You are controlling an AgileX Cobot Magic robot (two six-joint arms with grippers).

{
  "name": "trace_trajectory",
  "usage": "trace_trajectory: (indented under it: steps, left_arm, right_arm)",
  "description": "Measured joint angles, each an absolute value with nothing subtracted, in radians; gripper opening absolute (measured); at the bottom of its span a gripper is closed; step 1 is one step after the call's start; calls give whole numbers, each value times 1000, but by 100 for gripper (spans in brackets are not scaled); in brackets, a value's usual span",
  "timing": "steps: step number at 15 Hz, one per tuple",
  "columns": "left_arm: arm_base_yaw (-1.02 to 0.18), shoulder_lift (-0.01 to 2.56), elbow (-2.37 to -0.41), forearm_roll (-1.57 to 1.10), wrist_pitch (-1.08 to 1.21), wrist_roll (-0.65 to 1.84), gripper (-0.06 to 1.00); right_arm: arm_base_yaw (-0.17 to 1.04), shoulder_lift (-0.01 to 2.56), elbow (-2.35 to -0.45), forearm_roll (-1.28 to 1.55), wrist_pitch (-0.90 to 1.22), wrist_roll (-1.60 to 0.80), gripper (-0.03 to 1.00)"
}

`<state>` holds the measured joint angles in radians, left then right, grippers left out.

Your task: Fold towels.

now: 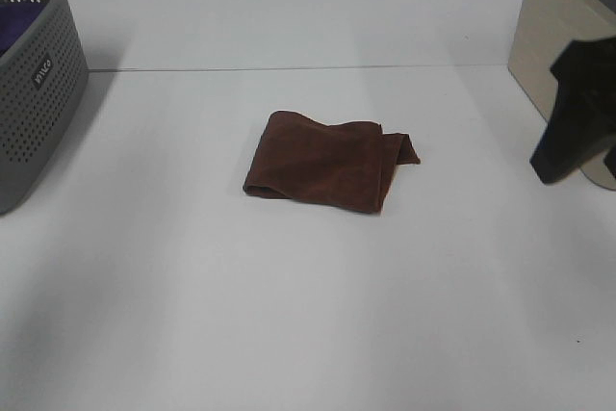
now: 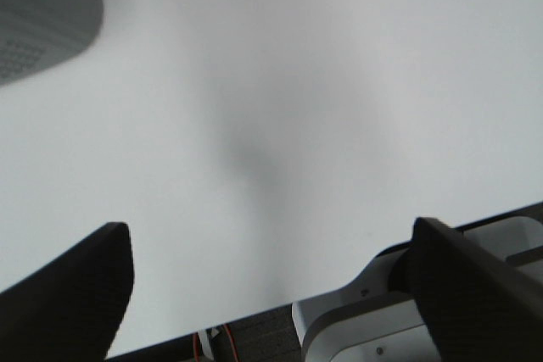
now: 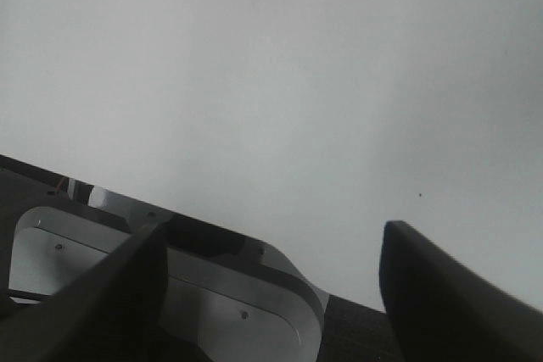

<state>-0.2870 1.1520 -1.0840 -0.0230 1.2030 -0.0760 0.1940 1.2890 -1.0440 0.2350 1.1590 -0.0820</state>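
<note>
The dark brown terry cloth towel (image 1: pixel 329 160) is lying folded mid-table (image 1: pixel 289 315) — the left gripper (image 2: pixel 267 294) and right gripper (image 3: pixel 271 286) are hanging spread wide, gripping nothing, over bare tabletop.

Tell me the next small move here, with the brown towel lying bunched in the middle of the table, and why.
Probably bring the right gripper over toward the towel. Both grippers are open and empty over bare table, the left gripper too. The towel lies in a loose, uneven fold, one corner poking out on the right, so that corner looks like the nearest place to grasp for tidying the fold.
</note>
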Motion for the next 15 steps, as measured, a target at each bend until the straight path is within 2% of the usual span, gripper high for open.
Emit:
trace_trajectory:
  steps: [1,3,7,11,15]
  left_arm:
    - [-287,1003,-916,-23,1182,-76,81]
    - [-287,855,-773,-23,1168,-76,81]
    - [-287,596,-592,-23,1149,-22,81]
    - [-287,361,-536,-32,1111,59,81]
    - [-287,262,-505,-151,1058,189,81]
  right_arm:
    - [194,1183,-894,225,1115,-82,69]
    - [194,1068,-764,197,1100,-82,69]
    - [194,854,-604,114,1094,-82,69]
    - [194,574,-516,81,1071,-104,69]
    - [194,314,-512,111,1067,-161,69]
